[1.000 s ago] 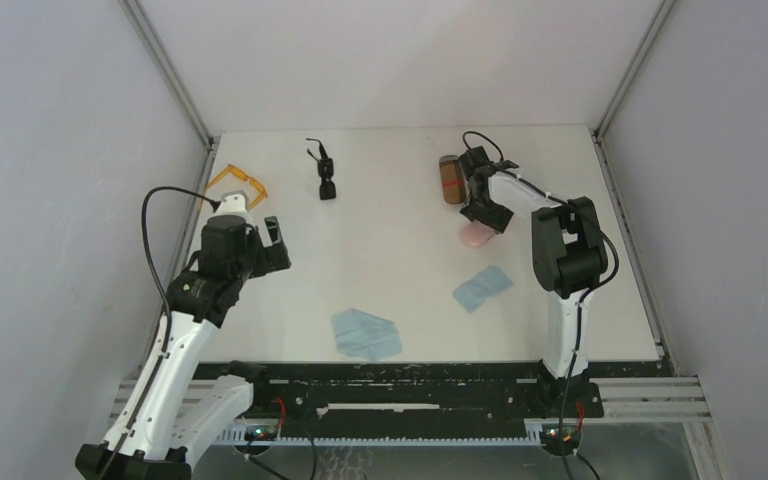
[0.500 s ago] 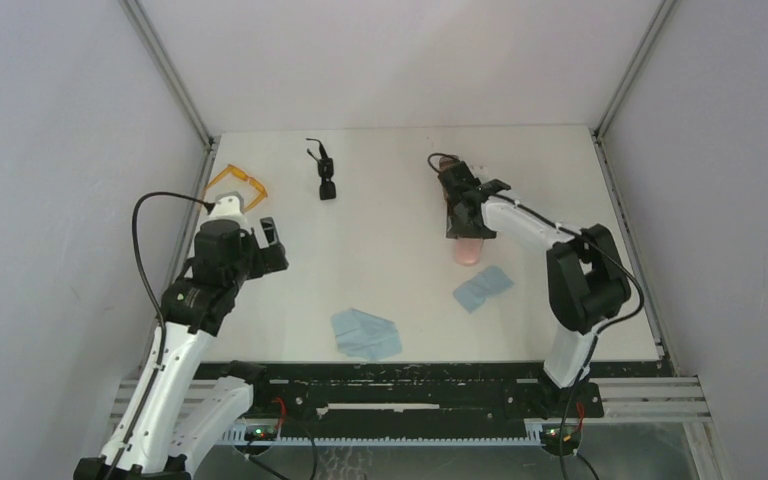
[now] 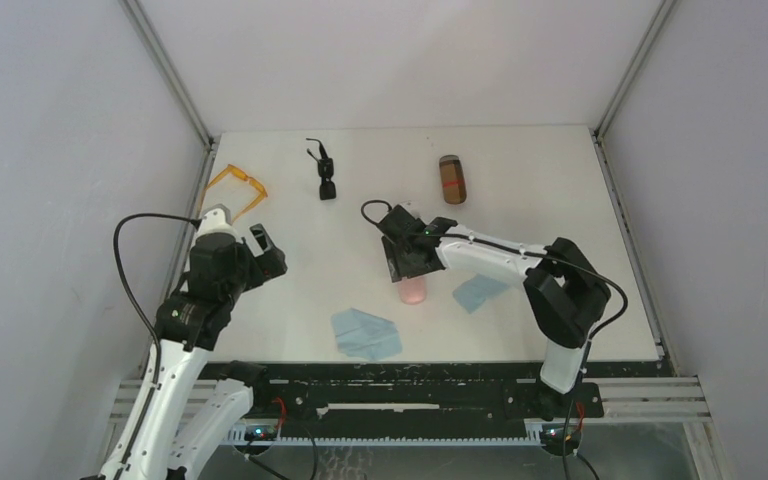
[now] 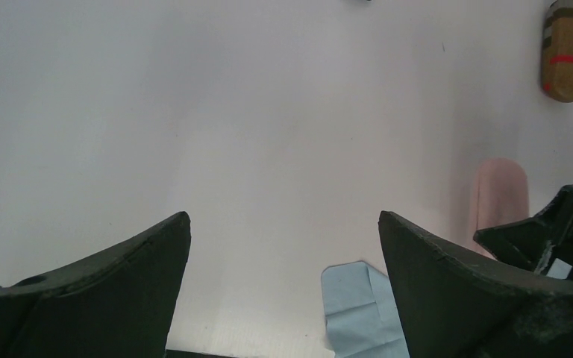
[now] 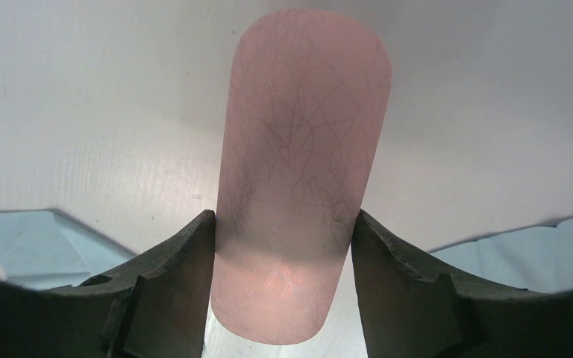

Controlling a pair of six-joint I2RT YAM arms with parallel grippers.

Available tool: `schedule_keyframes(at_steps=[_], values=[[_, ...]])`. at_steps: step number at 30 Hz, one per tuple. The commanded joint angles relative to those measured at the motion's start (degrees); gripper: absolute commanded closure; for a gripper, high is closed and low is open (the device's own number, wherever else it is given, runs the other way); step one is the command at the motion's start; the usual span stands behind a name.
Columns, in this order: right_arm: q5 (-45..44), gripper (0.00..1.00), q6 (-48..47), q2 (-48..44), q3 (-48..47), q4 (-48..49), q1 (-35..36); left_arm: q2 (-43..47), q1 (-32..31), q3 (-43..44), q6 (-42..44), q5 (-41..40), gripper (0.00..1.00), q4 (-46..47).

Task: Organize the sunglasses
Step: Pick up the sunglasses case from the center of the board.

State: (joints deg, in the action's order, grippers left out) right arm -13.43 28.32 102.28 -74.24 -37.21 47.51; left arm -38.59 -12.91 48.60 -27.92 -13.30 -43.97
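We note right pincer [image 5: 283, 220] closed on pink case [image 5: 302, 134], one finger against each long side, near middle of tabletop [image 3: 380, 215], between two light-blue cloths [image 3: 366, 333]. Left pincer [image 4: 283, 220] spread wide, holds nothing, over left part of tabletop. We find orange sunglasses [image 3: 238, 186] at far left edge, beyond left pincer. Black sunglasses [image 3: 325, 172] lie far centre-left, apart from orange pair. Brown case [image 3: 451, 179] lies further right, untouched.
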Motion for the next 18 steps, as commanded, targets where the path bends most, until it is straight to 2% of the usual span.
schedule_keyframes(at_steps=[1,8,13,18], values=[[-3.75,0.50,6.36,1.94,-0.02,3.90,1.23,1.65,-0.18,-2.70,-4.77,0.88,0.00,0.44],[-5.61,0.41,9.15,5.56,0.01,3.67,2.36,2.06,-0.11,-4.40,-6.79,1.78,0.00,-0.08],[-5.29,0.19,9.22,5.51,0.06,3.81,2.91,1.70,-0.03,-5.39,-9.02,3.26,0.00,1.01],[-5.06,0.09,7.77,0.98,1.26,4.65,3.38,0.57,-0.06,-4.20,-6.48,4.86,0.00,1.83]])
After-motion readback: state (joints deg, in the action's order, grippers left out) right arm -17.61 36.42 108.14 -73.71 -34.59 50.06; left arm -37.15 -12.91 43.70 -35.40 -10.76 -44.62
